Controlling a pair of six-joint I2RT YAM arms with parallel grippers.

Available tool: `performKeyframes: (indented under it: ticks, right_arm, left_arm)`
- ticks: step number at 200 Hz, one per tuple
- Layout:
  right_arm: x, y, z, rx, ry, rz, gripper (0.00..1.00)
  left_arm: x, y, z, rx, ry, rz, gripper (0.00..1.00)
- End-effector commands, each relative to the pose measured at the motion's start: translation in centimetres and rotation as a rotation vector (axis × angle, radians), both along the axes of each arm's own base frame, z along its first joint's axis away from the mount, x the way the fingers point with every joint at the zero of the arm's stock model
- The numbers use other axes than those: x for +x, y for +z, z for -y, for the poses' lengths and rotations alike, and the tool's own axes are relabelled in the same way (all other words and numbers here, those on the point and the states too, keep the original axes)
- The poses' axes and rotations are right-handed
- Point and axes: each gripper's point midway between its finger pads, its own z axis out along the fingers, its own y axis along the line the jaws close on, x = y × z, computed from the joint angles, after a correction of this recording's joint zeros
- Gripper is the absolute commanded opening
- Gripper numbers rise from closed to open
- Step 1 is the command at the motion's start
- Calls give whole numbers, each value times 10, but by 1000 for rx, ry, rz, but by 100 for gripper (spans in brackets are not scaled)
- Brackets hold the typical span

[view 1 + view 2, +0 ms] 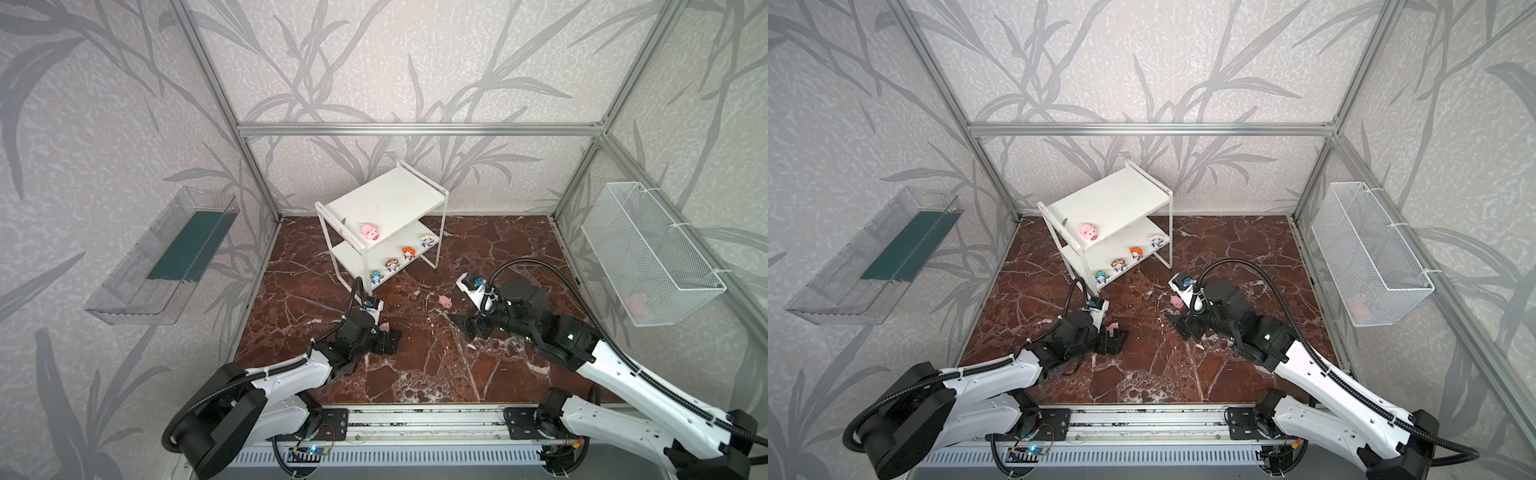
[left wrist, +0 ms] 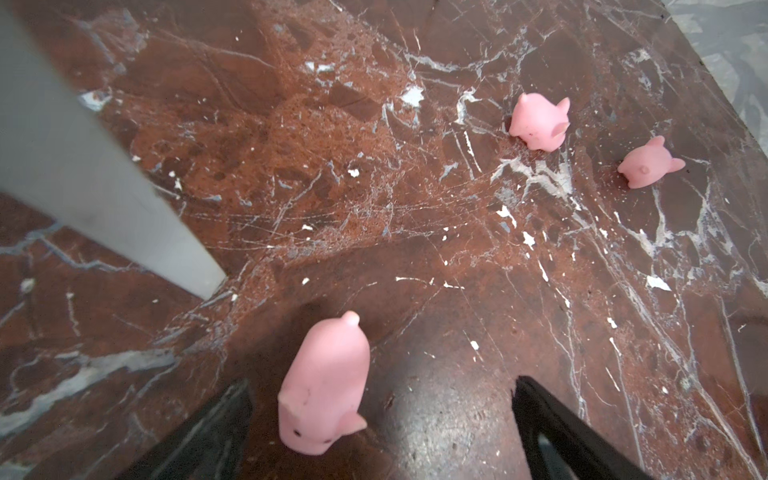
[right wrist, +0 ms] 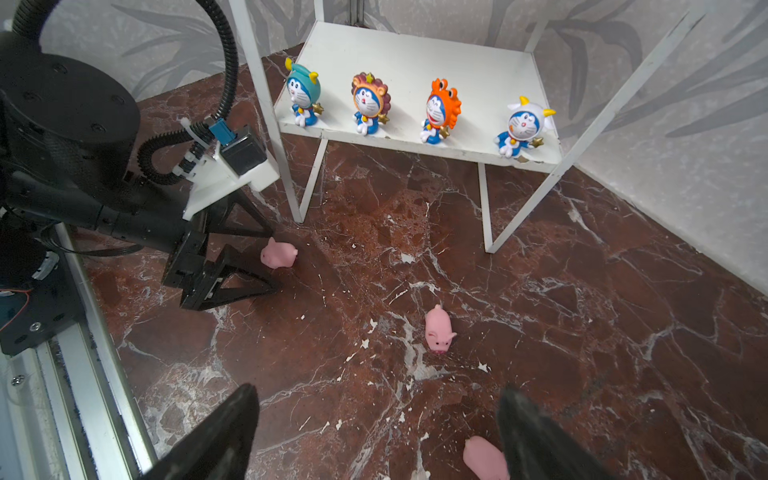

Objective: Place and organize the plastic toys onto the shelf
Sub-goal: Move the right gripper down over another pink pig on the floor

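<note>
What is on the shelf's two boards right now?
Top board: one pink pig. Lower board: four figurines in a row along its front edge; its rear is covered from above, bare in the right wrist view.

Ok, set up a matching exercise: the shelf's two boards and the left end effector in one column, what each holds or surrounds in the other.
Column one:
1. top board
2. lower board
3. left end effector

Column two:
a. four figurines
b. floor pig, between open jaws
c. lone pig

Pairs: 1-c, 2-a, 3-b.
</note>
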Motion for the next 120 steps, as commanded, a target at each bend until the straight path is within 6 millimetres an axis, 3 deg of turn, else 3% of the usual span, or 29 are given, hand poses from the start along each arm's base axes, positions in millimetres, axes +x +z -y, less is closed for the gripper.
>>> performKeyframes:
  ticks: [1,36,120]
  right_arm:
    - [-1,5,1,28,-14,11,89]
    - [4,-9,-2,4,-21,-11,89]
    - [10,-59,-2,-32,-101,-133,89]
  left_arm:
    - [4,3,2,-46,32,16,99]
    - [-3,10,14,-100,-34,16,96]
    - [-20,14,18,-154,-69,-10,95]
